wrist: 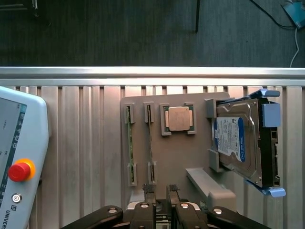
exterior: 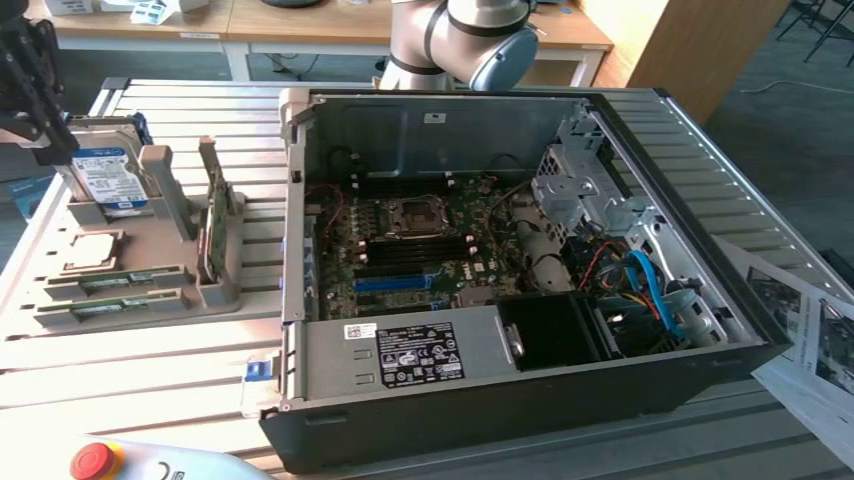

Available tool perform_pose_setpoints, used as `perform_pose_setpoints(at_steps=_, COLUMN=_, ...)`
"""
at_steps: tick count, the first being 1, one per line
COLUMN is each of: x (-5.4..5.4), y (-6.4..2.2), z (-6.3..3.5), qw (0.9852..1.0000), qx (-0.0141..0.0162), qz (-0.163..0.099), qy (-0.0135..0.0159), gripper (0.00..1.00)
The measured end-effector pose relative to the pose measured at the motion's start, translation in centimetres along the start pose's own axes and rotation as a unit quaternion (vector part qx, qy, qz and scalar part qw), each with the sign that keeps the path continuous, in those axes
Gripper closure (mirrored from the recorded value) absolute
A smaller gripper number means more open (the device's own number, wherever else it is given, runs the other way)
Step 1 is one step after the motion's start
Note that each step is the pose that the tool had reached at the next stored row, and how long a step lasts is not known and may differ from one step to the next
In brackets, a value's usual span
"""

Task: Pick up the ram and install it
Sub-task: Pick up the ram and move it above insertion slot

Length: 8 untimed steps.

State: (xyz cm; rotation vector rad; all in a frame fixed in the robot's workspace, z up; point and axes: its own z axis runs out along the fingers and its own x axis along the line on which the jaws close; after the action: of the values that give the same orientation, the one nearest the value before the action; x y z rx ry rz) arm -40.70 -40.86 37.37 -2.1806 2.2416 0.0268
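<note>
Two ram sticks stand on edge in the slots of a grey tray [wrist: 176,152], side by side: one ram stick [wrist: 127,143] and a second ram stick [wrist: 150,143]. The exterior view has them near the tray's front, the ram stick [exterior: 131,279] and its twin [exterior: 110,309]. My gripper [wrist: 161,193] hangs well above the tray, its two fingers slightly apart and open with nothing between them. In the exterior view the gripper [exterior: 47,130] is the dark shape at the far left, over the hard drive end of the tray.
The tray also holds a blue-labelled hard drive [wrist: 238,143], a CPU [wrist: 178,118] and an upright broader green card [exterior: 214,215]. An open PC case [exterior: 534,400] lies on the slatted table, motherboard [exterior: 414,250] exposed. A teach pendant with a red stop button [wrist: 19,171] lies beside the tray.
</note>
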Motion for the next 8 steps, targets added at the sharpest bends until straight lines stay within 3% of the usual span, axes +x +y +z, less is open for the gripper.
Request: perform_pose_setpoints(at_steps=8, x=0.02, y=0.0, z=0.55, qw=1.0, qx=0.0, qz=0.0, qy=0.0, gripper=0.76)
